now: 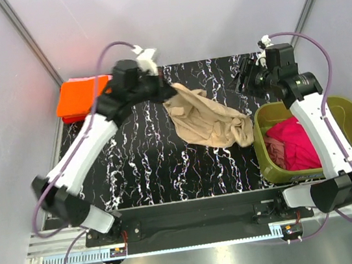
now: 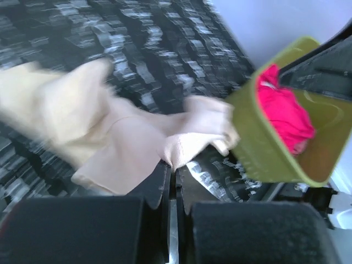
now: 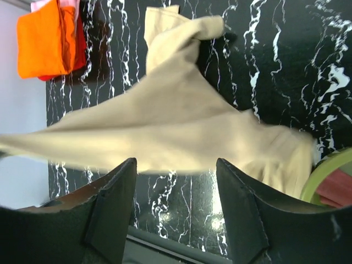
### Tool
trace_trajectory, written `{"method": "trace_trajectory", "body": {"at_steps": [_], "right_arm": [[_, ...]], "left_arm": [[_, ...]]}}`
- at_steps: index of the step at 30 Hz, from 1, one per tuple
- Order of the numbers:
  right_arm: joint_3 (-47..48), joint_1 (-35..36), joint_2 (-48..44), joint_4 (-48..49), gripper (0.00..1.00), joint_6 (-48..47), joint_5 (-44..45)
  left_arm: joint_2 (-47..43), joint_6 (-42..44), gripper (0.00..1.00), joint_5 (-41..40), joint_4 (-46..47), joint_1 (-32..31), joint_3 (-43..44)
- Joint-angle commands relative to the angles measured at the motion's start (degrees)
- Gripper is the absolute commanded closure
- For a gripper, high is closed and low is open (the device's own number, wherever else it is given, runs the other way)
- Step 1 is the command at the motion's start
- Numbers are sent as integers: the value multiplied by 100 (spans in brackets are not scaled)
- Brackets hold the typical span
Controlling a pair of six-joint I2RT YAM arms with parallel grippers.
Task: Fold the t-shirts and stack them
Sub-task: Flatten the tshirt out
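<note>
1. Orange t-shirt: folded, at the far left corner of the table.
2. Left gripper: reached over the far middle of the table. On my wrist feed the jaws are pressed together, pinching an edge of the tan t-shirt.
3. Tan t-shirt: crumpled mid-table, one end drawn up to the left gripper, the other end against the tub's left wall.
4. Right gripper: I see the jaws standing wide apart, nothing between them, poised over the table's far right, beyond the tub.
5. Olive tub: right side. It holds the magenta t-shirt, bunched.
</note>
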Motion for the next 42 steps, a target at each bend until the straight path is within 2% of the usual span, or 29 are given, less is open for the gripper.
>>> {"method": "trace_trajectory", "body": {"at_steps": [1, 2, 5, 10, 13, 16, 17, 19, 23, 28, 32, 35, 36, 37, 38, 41, 42], "right_arm": [[-42, 17, 170, 34, 34, -37, -317], [-42, 35, 240, 26, 36, -64, -387], [45, 272, 494, 43, 40, -240, -424], [318, 1044, 882, -98, 41, -565, -98], [371, 1563, 909, 139, 40, -705, -142], [345, 1872, 830, 298, 40, -706, -90], [328, 1881, 777, 263, 39, -662, 6], [179, 1881, 594, 210, 40, -530, 444], [-102, 1881, 189, 175, 40, -530, 755], [-296, 1881, -119, 360, 41, -557, 438], [-454, 1881, -531, 254, 41, -293, 1147], [-551, 1881, -910, 175, 41, -39, 1685], [-595, 1881, -998, 175, 40, 14, 1756], [-656, 1881, -1103, 149, 40, 24, 1843], [-674, 1881, -1130, 79, 40, 67, 1888], [-666, 1881, -1069, -167, 40, 129, 1924], [-657, 1889, -1008, -211, 40, 173, 1889]], "left_arm": [[-809, 190, 100, -833, -1171, 394, -606], [-1264, 260, 100, -1139, -1243, 490, -842], [-1898, 313, 100, -1239, -1463, 1104, -1169], [-2252, 392, 100, -1204, -1551, 1616, -1328], [-2147, 541, 100, -766, -1473, 1660, -1284], [-1946, 525, 100, 174, -1131, 1643, -1345], [-1762, 498, 100, 707, -1077, 1608, -1319], [-1472, 533, 100, 1001, -1041, 1442, -1145], [-1243, 516, 100, 966, -901, 748, -836], [-909, 50, 100, 1538, -251, 606, -757], [-460, -108, 100, 1679, -224, -68, -625], [-319, -599, 100, 1906, 415, -553, -931], [-293, -766, 96, 2047, 922, -624, -1115], [-197, -968, 83, 2196, 1006, -660, -1126], [-170, -979, 62, 2189, 998, -625, -1100], [-327, -584, 47, 1523, 358, -310, -1029], [-415, -479, 39, 1295, -53, -204, -1107]]}}
